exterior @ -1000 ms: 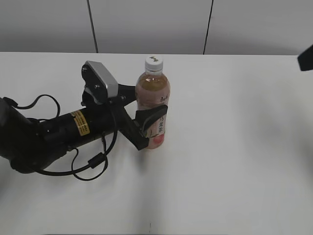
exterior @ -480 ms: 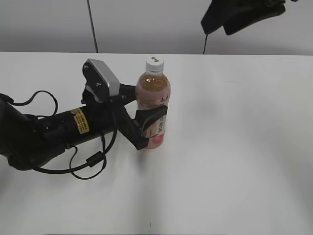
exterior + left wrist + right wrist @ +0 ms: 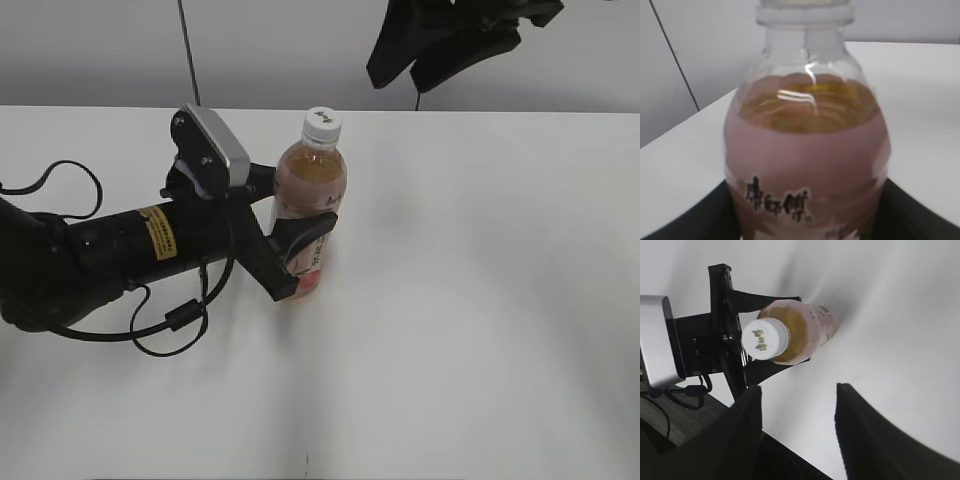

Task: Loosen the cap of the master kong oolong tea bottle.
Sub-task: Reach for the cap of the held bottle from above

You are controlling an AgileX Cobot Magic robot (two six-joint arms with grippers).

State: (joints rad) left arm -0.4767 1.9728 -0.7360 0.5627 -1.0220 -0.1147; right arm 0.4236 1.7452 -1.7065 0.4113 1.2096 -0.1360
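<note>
The master kong oolong tea bottle (image 3: 308, 190) stands on the white table, tilted a little, with amber tea and a pink label. Its white cap (image 3: 323, 123) is on top. My left gripper (image 3: 297, 248) is shut on the bottle's middle, one finger on each side. The left wrist view shows the bottle (image 3: 805, 150) close up between the dark fingers. My right gripper (image 3: 412, 62) is open and empty, high above and to the right of the cap. The right wrist view looks down on the cap (image 3: 765, 339) and bottle (image 3: 805, 332), beyond the open fingers (image 3: 797, 405).
The white table (image 3: 480, 300) spreads to the right and front. A grey wall with dark seams stands behind it. My left arm with its cables (image 3: 100, 260) lies across the table's left side.
My right gripper has come in from the upper right and moved left towards the bottle. My left gripper has shifted the bottle slightly and it now tilts a little.
</note>
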